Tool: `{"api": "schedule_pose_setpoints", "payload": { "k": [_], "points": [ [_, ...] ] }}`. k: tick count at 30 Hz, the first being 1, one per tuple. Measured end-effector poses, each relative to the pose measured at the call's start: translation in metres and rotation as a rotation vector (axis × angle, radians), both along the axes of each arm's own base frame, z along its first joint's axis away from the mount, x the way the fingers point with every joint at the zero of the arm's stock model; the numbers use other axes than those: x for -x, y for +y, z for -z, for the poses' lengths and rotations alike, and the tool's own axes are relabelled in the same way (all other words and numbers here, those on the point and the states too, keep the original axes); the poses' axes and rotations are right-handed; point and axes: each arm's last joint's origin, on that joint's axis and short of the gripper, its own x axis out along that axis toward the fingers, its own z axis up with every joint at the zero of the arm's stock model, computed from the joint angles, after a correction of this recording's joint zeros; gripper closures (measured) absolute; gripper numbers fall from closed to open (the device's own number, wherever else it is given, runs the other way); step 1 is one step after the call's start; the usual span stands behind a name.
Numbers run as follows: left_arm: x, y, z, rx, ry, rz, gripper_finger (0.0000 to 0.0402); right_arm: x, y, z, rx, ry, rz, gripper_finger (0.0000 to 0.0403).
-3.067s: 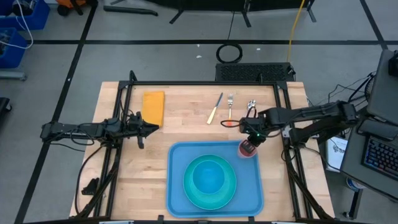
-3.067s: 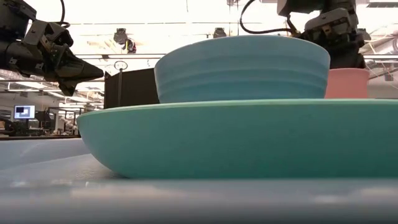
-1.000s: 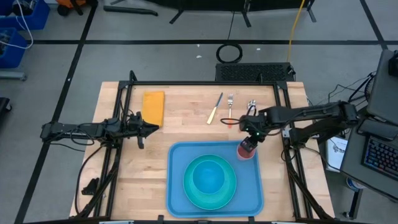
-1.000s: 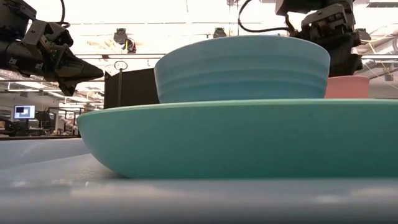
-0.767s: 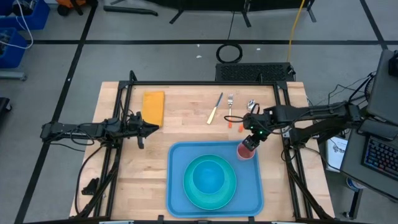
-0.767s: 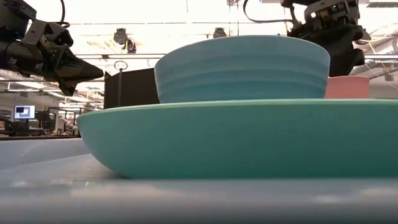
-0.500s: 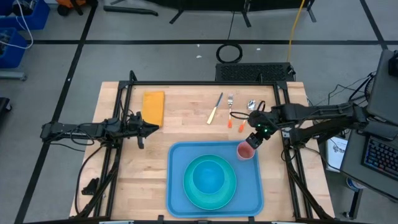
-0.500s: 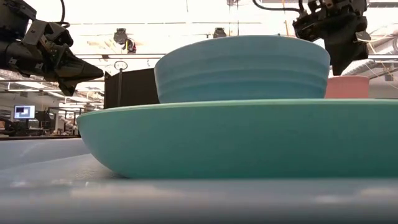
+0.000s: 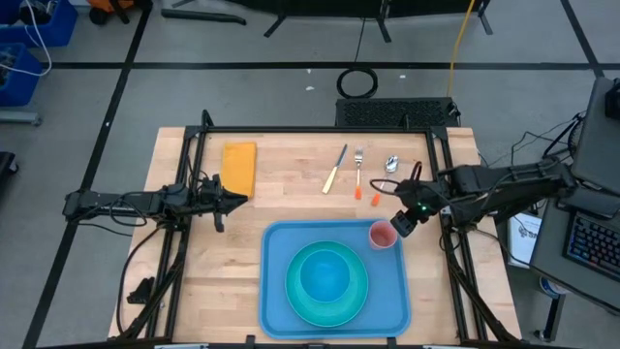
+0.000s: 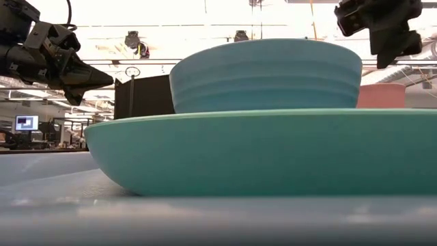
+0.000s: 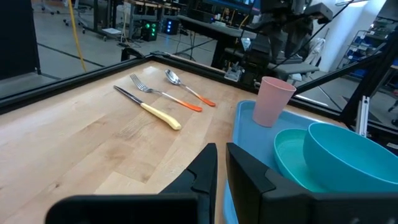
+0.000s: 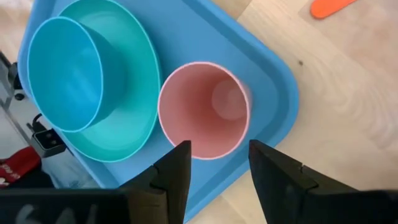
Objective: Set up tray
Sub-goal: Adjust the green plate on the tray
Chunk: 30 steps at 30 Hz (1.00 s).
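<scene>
The blue tray (image 9: pixel 274 242) lies at the table's near middle. On it rests a turquoise plate (image 9: pixel 295 296) with a blue bowl (image 9: pixel 325 274) in it. A pink cup (image 9: pixel 382 236) stands upright on its base in the tray's far right corner (image 12: pixel 273 81). My right gripper (image 9: pixel 400 226) hangs open above the cup and a little to its right, clear of the rim (image 12: pixel 204 111). My left gripper (image 9: pixel 240 199) hovers shut over the table's left side, off the tray's far left corner, with nothing between its fingers (image 11: pixel 208 168).
An orange-yellow napkin (image 9: pixel 239 167) lies at the far left. A knife with a yellow handle (image 9: pixel 334 170), a fork (image 9: pixel 357 167) and a spoon (image 9: pixel 390 165) with orange handles lie in a row beyond the tray. Bare wood lies between the napkin and the tray.
My right gripper has risen from beside the pink cup and drawn back toward the table's right edge. The cup stays upright in the tray's far right corner.
</scene>
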Motion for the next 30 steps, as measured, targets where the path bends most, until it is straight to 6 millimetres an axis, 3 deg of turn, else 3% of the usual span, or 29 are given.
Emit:
{"api": "schedule_pose_setpoints", "payload": {
  "k": [17, 30],
  "points": [
    [0.0, 0.0, 0.0, 0.001, 0.0, 0.002, 0.0364, -0.005, 0.05, 0.012, -0.044, 0.08, 0.029, 0.025],
    [0.0, 0.0, 0.0, 0.002, 0.001, 0.005, 0.0364, -0.027, 0.093, 0.031, -0.073, 0.056, -0.059, 0.025]
  ]
}}
